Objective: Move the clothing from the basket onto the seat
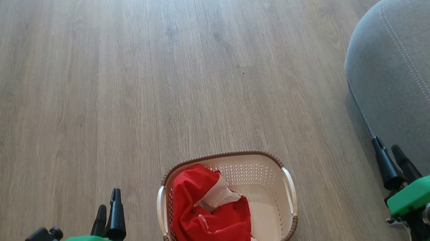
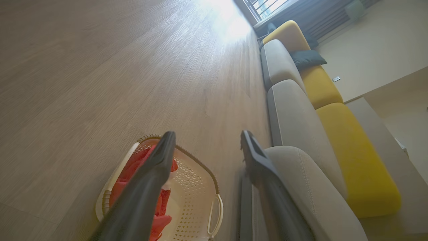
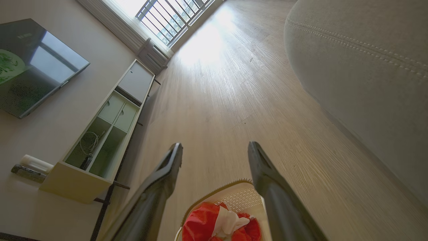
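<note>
Grippers, two: left gripper (image 1: pixel 108 200) and right gripper (image 1: pixel 386 145), each with fingers spread wide and nothing held. They flank the basket, apparently parked ready for a reach.

Basket (image 1: pixel 220 156), one: stands on the floor between them, with cream perforated walls, a brown braided rim and an open top giving access from above.

Clothing (image 1: pixel 208 222): one red heap with a white band, bunched against the basket's left side, leaving the right half bare. Whether it is one garment or two, the folds do not tell. The task looks not yet begun.

Seat (image 1: pixel 415 79), one grey cushion with double stitching: to the right, just beyond the right gripper, so that arm looks better placed for delivery.

Floor (image 1: pixel 151 83), wooden, beyond.
</note>
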### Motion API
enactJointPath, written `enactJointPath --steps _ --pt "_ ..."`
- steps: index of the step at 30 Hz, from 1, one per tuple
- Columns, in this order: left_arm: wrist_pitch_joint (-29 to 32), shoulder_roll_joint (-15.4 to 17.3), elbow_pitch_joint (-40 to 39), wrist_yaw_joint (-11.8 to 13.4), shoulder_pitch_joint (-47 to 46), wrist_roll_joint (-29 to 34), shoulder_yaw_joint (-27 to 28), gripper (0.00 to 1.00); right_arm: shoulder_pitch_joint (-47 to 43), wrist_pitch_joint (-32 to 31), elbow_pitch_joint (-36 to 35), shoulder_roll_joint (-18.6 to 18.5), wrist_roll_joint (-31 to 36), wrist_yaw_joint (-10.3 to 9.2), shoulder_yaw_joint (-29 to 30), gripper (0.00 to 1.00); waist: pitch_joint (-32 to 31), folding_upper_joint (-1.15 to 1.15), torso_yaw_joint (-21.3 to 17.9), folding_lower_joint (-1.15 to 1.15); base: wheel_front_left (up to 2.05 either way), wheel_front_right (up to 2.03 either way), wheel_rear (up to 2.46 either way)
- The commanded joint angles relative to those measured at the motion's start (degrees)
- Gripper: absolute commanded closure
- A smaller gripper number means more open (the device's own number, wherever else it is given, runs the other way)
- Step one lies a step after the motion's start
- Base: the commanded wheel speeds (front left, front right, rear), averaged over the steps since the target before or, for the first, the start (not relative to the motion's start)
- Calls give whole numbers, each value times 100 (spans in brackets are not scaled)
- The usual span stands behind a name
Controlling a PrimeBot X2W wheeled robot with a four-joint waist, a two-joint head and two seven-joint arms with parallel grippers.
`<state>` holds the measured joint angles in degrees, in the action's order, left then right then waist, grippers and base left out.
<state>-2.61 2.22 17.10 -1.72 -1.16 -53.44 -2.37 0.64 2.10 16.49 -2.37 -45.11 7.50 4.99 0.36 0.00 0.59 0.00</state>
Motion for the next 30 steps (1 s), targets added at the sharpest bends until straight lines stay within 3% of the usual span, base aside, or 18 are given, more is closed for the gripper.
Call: enactJointPath --steps 1,30 --pt "-61 79 -230 38 -308 194 28 0 325 98 -188 -133 228 0 -82 0 1 0 2 0 0 0 0" --pt "-548 198 -357 418 -357 2309 -394 0 409 590 -213 -233 2799 -1 -279 0 -34 0 34 0 0 0 0"
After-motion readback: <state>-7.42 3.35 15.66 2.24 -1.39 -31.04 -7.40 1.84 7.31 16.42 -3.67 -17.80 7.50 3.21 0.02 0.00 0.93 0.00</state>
